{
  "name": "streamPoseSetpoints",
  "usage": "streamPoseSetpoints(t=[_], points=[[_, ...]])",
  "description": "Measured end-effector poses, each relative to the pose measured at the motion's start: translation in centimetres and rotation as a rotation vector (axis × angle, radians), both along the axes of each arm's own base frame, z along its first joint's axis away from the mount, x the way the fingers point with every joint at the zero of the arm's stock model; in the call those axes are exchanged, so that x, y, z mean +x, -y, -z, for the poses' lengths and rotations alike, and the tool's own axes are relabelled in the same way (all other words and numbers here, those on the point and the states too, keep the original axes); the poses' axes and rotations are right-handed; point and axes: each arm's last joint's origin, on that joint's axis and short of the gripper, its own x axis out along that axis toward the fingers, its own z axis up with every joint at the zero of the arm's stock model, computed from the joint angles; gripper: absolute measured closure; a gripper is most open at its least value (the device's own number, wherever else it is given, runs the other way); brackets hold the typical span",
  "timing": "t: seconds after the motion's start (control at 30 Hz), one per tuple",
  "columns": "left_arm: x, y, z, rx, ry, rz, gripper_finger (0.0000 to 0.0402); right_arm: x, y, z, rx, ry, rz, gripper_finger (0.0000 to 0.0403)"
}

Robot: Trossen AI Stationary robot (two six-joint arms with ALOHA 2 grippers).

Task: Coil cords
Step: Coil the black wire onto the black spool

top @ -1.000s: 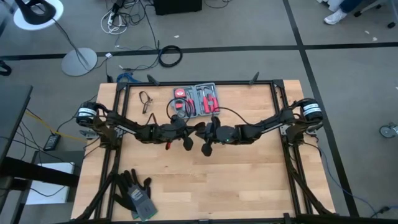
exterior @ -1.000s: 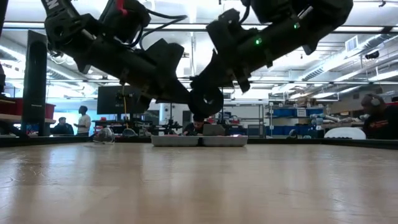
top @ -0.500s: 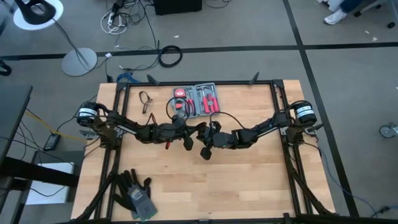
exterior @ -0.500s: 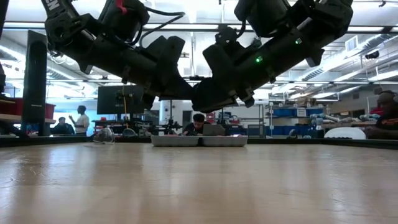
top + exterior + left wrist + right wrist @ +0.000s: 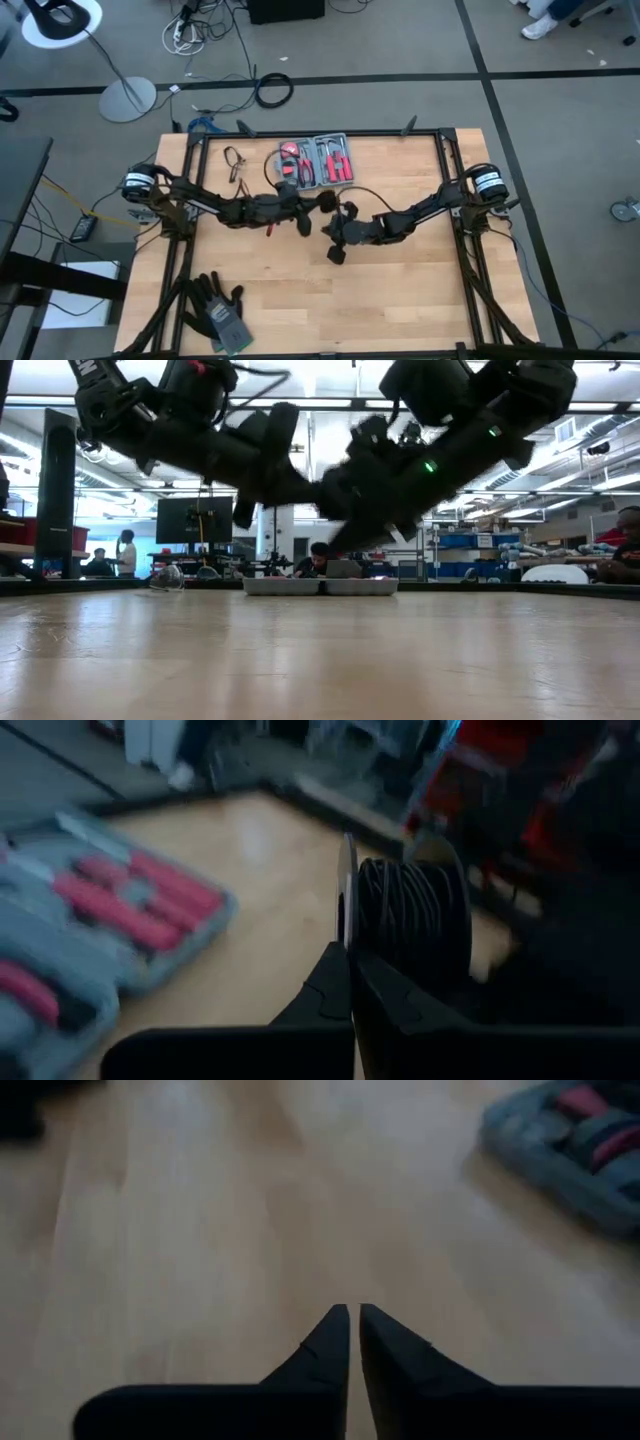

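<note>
The cords are one thin black wire. Part of it is wound into a black coil (image 5: 412,915) next to a thin pale disc edge (image 5: 346,895), right ahead of my left gripper (image 5: 352,958), which is shut at mid-table (image 5: 312,212). The right arm's own cable arcs over it, and the left arm's own cable loops up beside the red tool kit (image 5: 315,160). My right gripper (image 5: 353,1315) hangs over bare wood (image 5: 336,250), nearer the front edge. Its fingertips stand a narrow slit apart with nothing between them. My left gripper pinches the thin disc edge (image 5: 346,920) between its fingertips, coming in almost level from the table's left. The wound cord sits against one side of that edge, clear of the table. Where the wire leaves the coil does not show.
The open grey tool kit with red-handled tools lies at the far middle. A small dark wire-framed object (image 5: 235,160) sits at the far left. Grey and black gloves (image 5: 218,312) lie at the near left corner. Bare wood (image 5: 400,290) spreads across the near half.
My right gripper has sunk toward the table and drifted toward the near edge, tipping further down, away from the coil. My left gripper has risen a little with the coil, rolling a little about its own axis.
</note>
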Motion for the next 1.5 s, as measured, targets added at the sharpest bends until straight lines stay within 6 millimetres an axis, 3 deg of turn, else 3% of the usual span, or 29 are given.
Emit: streamPoseSetpoints(t=[0.3,0.87,1.0,1.33,1.5], points=[[-0.1,0.1,0.4,-0.002,-0.031,0.017,0.0401,-1.0,-0.5,0.9,0.019,-0.123,0.038,0.0328],[-1.8,0.3,2.7,-0.120,-0.101,0.071,0.0401,-3.8,-3.9,2.0,-0.071,-0.225,0.187,0.0344],[-2.1,0.3,3.1,-0.183,-0.107,0.086,0.0401,-4.4,-4.0,0.9,-0.087,-0.221,0.199,0.0344],[-2.2,0.5,3.4,-0.233,-0.121,0.101,0.0400,-6.0,-3.3,-4.3,-0.141,-0.154,0.188,0.0346],[-2.6,0.4,4.2,-0.234,-0.207,0.085,0.0369,-6.3,-3.2,-5.4,-0.157,-0.136,0.165,0.0348]])
